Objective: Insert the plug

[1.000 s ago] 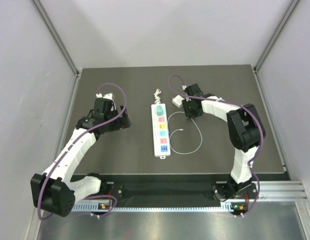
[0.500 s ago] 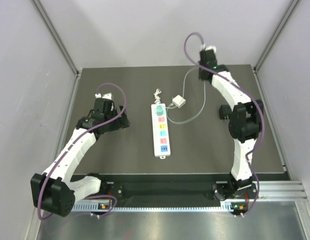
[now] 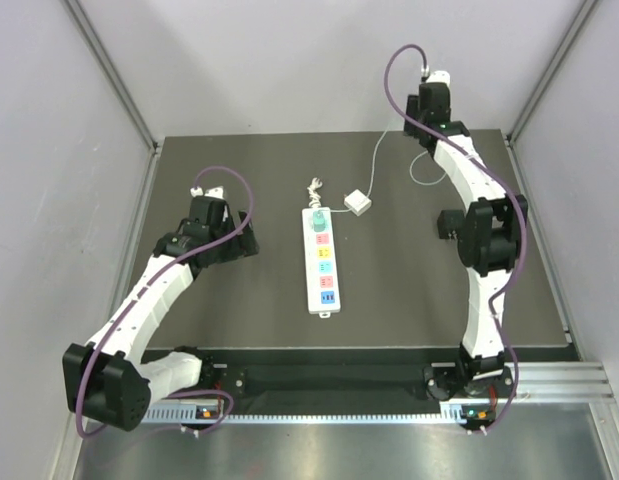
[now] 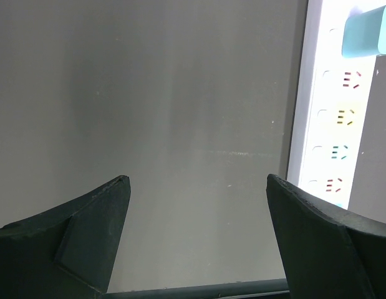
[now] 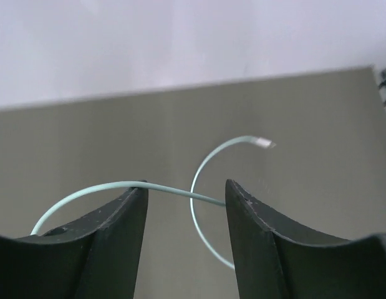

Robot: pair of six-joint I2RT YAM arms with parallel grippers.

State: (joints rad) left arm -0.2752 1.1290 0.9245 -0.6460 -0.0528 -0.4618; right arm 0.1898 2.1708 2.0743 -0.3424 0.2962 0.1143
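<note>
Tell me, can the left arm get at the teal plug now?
Probably yes. The left pincer is open, and only bare table lies between it and the teal plug on the power strip.

Plug [image 4: 369,30] cut off by top-right corner in left wrist view. Power strip [image 4: 330,118] cropped at top edge. Cable [image 5: 168,185] partly hidden behind right gripper [image 5: 186,187]; its tip blurred.
</note>
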